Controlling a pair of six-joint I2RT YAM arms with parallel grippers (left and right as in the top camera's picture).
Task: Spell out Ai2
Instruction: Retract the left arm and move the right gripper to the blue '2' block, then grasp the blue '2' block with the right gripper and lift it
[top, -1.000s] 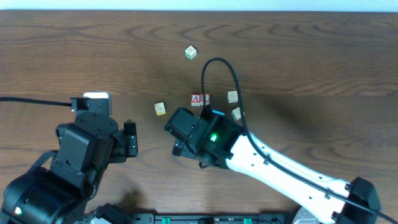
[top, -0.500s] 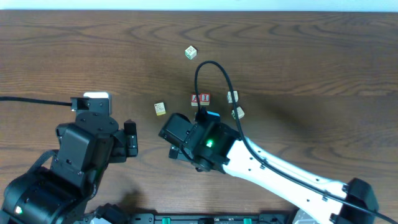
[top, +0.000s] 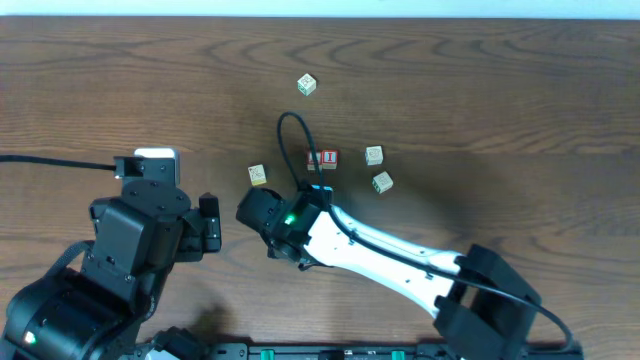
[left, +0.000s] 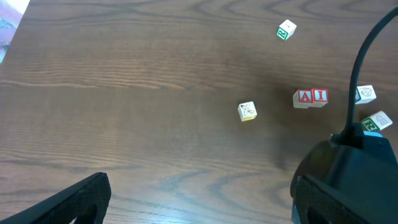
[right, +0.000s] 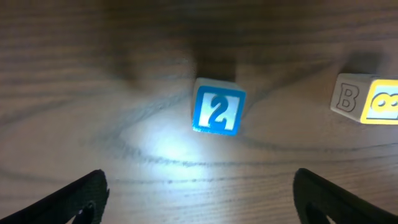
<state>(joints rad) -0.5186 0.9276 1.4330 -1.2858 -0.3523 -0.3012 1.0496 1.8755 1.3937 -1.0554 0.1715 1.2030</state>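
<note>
Fingers (right: 74, 200) of my right gripper (right: 199, 186) stand wide apart, holding nothing. Just ahead of the gap, at 12 o'clock, the blue 2 block (right: 216, 112) lies untouched on the table (right: 81, 74). Farther off, at 2 o'clock, sits a B block (right: 364, 99).

You'll see your right arm (top: 390, 262) as a white link with a black wrist housing, green light (top: 291, 218) and looping black cable (top: 291, 115); your left arm (top: 125, 245) is blocky black.

The I block (top: 329, 159) sits touching the A block's (top: 316, 159) right side, the 2 block (right: 217, 106) lying apart.
</note>
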